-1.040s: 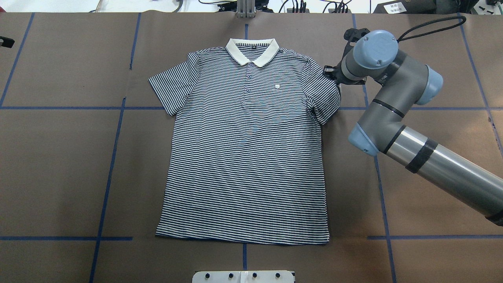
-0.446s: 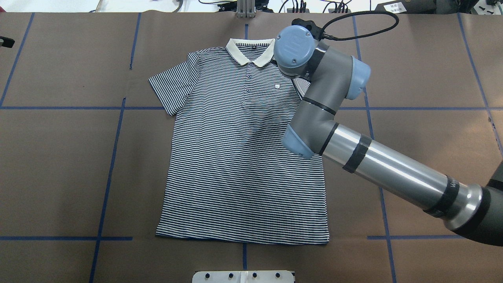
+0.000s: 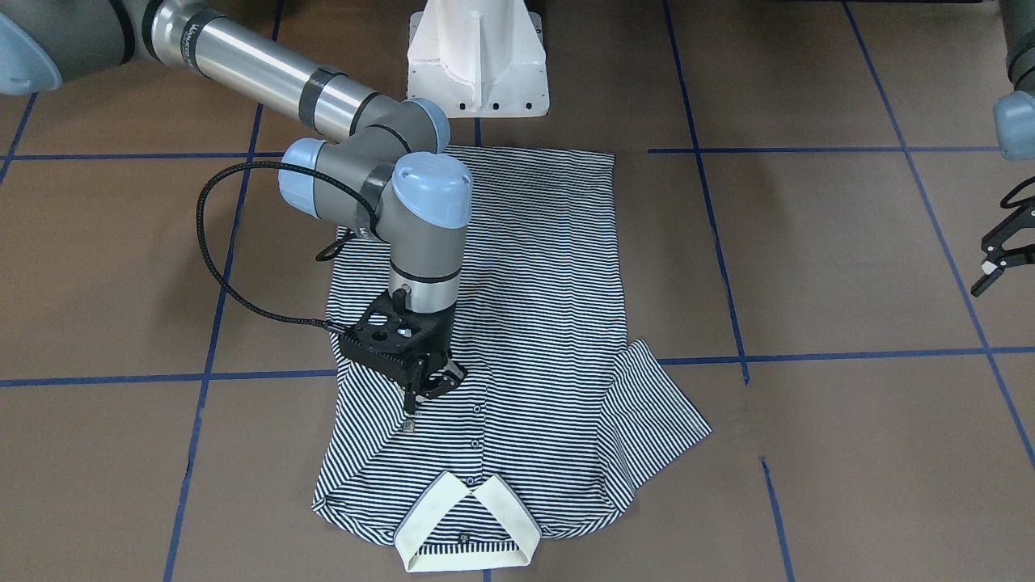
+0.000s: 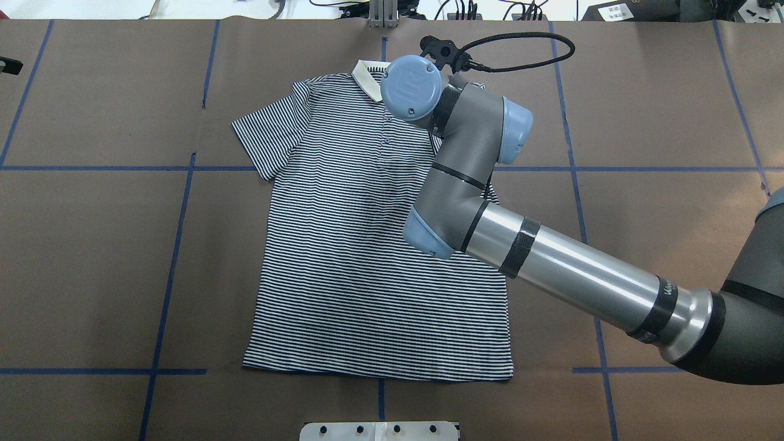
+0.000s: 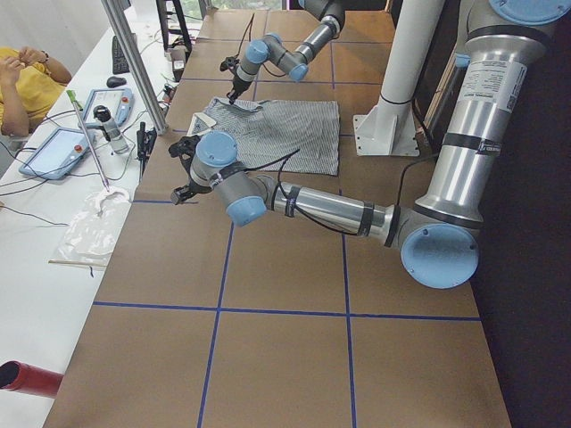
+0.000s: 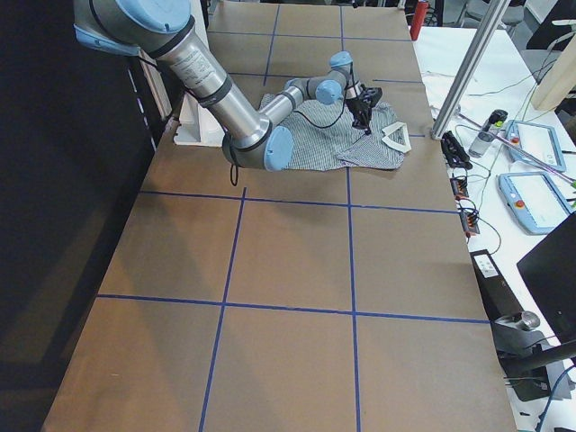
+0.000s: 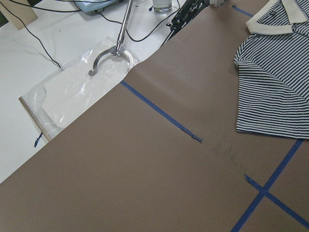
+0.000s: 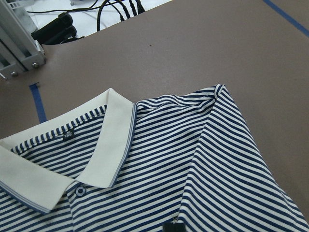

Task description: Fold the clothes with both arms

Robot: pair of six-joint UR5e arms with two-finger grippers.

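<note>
The striped polo shirt (image 4: pixel 343 245) lies flat and face up, its cream collar (image 3: pixel 465 517) at the table's far side. My right gripper (image 3: pixel 433 388) is over the chest beside the buttons, shut on the right sleeve's edge, which is folded inward over the shirt (image 3: pixel 364 453). In the overhead view its wrist (image 4: pixel 411 87) hides the gripper. The right wrist view shows the collar (image 8: pixel 106 145) and the folded sleeve (image 8: pixel 227 159). The left sleeve (image 4: pixel 266 131) lies spread out. My left gripper (image 3: pixel 999 259) is open and empty, above bare table well off the shirt's left side.
The white pedestal base (image 3: pixel 477 56) stands at the shirt's hem side. An aluminium post (image 4: pixel 383 15) rises just past the collar. A white bench with cables, a plastic bag (image 7: pixel 82 92) and an operator (image 5: pixel 22 85) lies beyond the table's far edge.
My right arm has swept left from beside the right sleeve to over the chest, carrying the sleeve inward and folding it onto the shirt. Its wrist now covers much of the collar.
</note>
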